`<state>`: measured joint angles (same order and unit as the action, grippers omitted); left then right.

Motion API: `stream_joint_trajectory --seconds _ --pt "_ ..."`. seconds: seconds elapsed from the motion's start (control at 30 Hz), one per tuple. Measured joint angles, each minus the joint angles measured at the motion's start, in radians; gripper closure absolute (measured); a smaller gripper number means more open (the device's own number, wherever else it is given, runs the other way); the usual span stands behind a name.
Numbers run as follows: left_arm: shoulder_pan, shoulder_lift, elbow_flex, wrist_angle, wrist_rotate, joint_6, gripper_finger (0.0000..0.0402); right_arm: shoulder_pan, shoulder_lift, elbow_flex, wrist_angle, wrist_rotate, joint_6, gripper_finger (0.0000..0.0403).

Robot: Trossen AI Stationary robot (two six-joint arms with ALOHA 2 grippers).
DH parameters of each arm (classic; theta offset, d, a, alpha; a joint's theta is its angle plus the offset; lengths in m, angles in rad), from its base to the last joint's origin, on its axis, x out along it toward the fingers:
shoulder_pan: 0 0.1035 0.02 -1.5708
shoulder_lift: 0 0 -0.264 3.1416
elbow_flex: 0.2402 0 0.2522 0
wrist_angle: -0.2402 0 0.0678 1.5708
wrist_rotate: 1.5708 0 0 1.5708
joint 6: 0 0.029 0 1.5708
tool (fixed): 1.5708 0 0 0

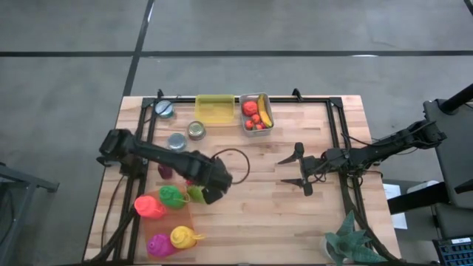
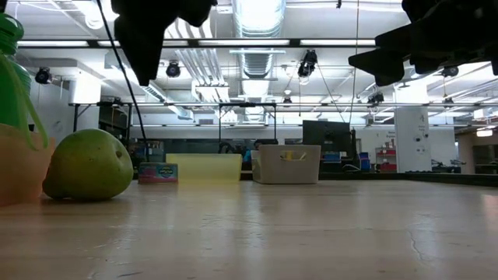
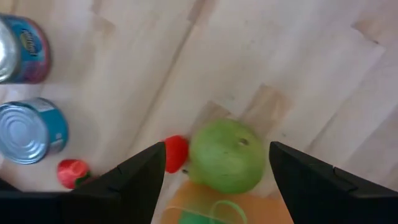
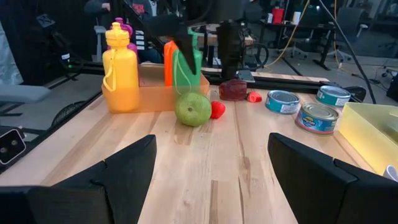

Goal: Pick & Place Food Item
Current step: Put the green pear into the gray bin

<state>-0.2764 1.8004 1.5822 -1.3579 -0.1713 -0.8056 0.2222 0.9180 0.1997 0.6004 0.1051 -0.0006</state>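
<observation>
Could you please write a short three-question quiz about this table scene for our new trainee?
1. True or false: the left tool is closed on the green pear.
2. Which container holds the banana: A, the yellow tub; B, the grey bin; C, the orange tray?
3. How many tin cans stand on the table?

Key:
1. False. It hangs open above the pear.
2. B.
3. Three.
</observation>
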Motion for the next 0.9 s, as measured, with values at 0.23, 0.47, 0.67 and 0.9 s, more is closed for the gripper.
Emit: stream_joint_trajectory --seconds 0.23,0.47,0.67,0.9 --pt "-0.091 0.000 -0.056 0.079 -0.005 -0.091 0.0112 0.000 0.000 0.000 0.000 0.000 0.000 0.0097" --pt "-0.158 0.000 -0.131 0.123 -0.110 -0.083 0.0112 0.000 0.000 0.000 0.000 0.000 0.000 0.0097" --pt "-0.214 0.001 -0.206 0.210 -0.114 -0.015 0.0112 0.000 0.000 0.000 0.000 0.000 0.000 0.0097" --pt "-0.234 0.001 -0.247 0.233 -0.120 -0.041 0.0112 0.000 0.000 0.000 0.000 0.000 0.000 0.0097"
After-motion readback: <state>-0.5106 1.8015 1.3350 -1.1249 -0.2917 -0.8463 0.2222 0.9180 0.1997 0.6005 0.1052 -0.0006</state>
